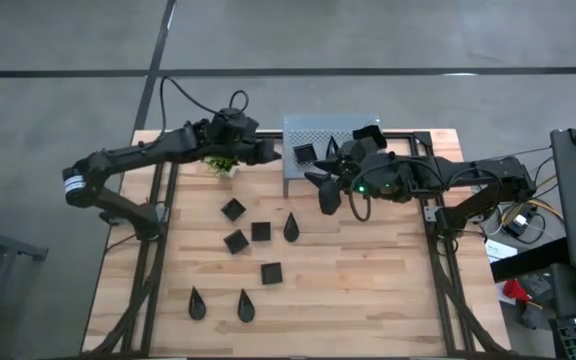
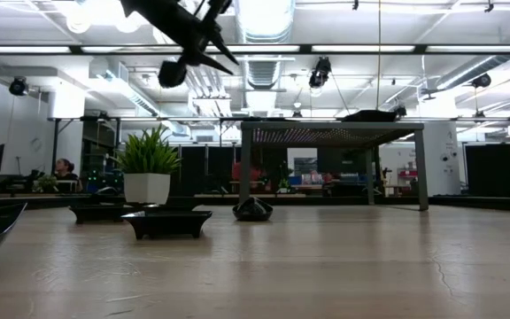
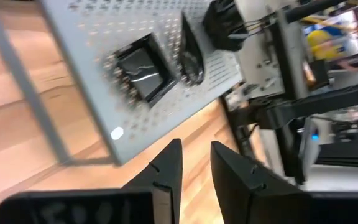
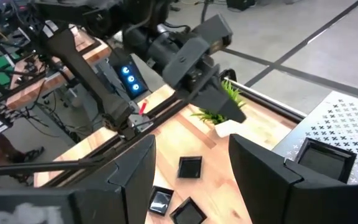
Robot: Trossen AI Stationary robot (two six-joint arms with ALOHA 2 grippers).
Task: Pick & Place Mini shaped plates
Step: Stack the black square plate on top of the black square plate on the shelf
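Several small black plates lie flat on the wooden table: squares [image 1: 232,209], [image 1: 260,231], [image 1: 272,272] and teardrops [image 1: 291,228], [image 1: 245,305]. One square plate [image 3: 142,68] and one teardrop plate [image 3: 191,53] rest on top of the grey perforated shelf [image 1: 343,130]. My left gripper [image 3: 194,152] hovers open and empty just off the shelf's left edge, beside the potted plant [image 1: 223,165]. My right gripper [image 4: 191,162] is partly open and empty. It hangs in front of the shelf [image 1: 325,195], above the table, facing the plates on the table [image 4: 189,167].
The shelf stands on thin legs [image 2: 246,168] at the table's far edge, with the plant in its white pot [image 2: 147,188] to its left. Bare wood lies to the right of the plates. The two grippers are close together near the shelf's front left corner.
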